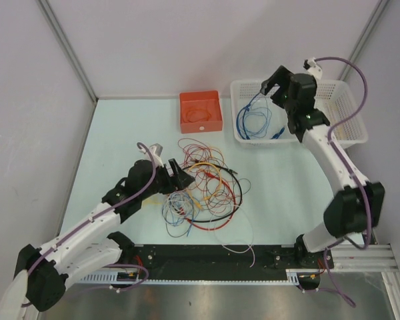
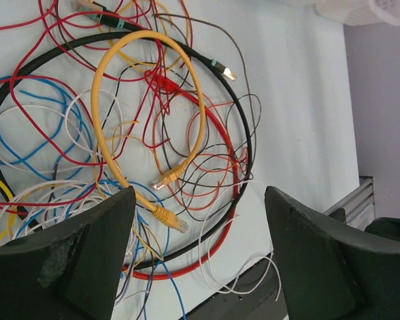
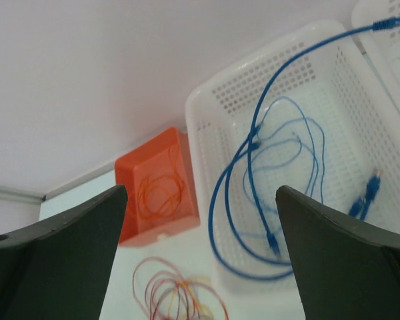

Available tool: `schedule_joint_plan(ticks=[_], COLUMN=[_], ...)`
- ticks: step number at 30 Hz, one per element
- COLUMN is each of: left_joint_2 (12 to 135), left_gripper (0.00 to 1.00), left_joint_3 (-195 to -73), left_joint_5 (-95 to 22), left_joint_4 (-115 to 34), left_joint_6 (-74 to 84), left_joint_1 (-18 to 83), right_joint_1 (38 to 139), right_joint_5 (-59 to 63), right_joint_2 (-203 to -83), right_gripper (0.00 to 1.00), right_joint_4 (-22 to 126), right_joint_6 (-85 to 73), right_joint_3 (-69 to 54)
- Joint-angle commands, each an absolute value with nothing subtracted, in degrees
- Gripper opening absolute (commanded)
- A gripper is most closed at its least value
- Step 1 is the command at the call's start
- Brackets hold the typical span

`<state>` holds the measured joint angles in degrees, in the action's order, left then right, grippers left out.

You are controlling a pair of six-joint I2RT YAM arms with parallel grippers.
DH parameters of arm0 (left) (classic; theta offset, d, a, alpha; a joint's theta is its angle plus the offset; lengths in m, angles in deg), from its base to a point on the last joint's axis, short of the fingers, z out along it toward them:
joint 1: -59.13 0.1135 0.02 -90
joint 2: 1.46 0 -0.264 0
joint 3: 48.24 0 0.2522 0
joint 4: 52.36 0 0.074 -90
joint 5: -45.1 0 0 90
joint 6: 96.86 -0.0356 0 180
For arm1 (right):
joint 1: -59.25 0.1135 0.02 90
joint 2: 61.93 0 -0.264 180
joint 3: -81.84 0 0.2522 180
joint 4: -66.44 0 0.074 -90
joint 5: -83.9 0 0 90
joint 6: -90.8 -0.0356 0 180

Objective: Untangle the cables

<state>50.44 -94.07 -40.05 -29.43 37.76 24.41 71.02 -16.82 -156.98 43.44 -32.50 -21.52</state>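
A robot lab test cell — bare white partition walls [image 1: 187, 40], aluminium mounting rail [image 1: 367, 255], pale tabletop [image 1: 280, 180].

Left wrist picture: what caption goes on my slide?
Open left gripper over the tangled cables on the table.

Cables [image 1: 203, 185] crowd centre; bin [image 1: 200, 127], basket [image 1: 267, 141] block rear

You've got a mixed tangle of cables [image 1: 200, 190]: red, orange, yellow, blue, white, black, one thin brown. The yellow patch cable [image 2: 137, 37] has yellowish clear plugs. The black cable [image 2: 247, 153] carries teal bands near its ends. Some blue cables [image 1: 253, 120] are in the white perforated basket [image 1: 333, 93]. The orange bin [image 1: 201, 112] holds orange wire [image 3: 161, 189]. The table [image 1: 287, 180] is pale mint.
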Motion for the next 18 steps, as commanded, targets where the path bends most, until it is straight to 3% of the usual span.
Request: schedule_joint_plan(ticks=[1, 7, 11, 18], left_joint_2=[44.9, 42.5, 44.5, 42.1], left_gripper=[0.83, 0.86, 0.88, 0.87], left_joint_3=[-95.8, -97.9, -101.5, -101.8], left_joint_5=[-41.4, -44.7, -46.6, -45.6], left_joint_4=[-28.3, -19.3, -12.4, -13.6], left_joint_6=[39.5, 34.4, 33.1, 32.9], left_joint_1=[24.8, 24.9, 24.9, 24.8], right_joint_1=[78.9, 99.4, 107.5, 117.0], right_joint_5=[-18.1, -27.9, -29.0, -30.2], right_joint_2=[-142.0, -132.8, -126.3, -113.2], right_gripper=[1.0, 1.0, 1.0, 1.0], right_joint_4=[45.9, 41.3, 38.6, 32.8], right_joint_6=[-31.6, -21.3, -20.6, -24.2], right_joint_3=[-8.8, 0.5, 6.5, 14.0])
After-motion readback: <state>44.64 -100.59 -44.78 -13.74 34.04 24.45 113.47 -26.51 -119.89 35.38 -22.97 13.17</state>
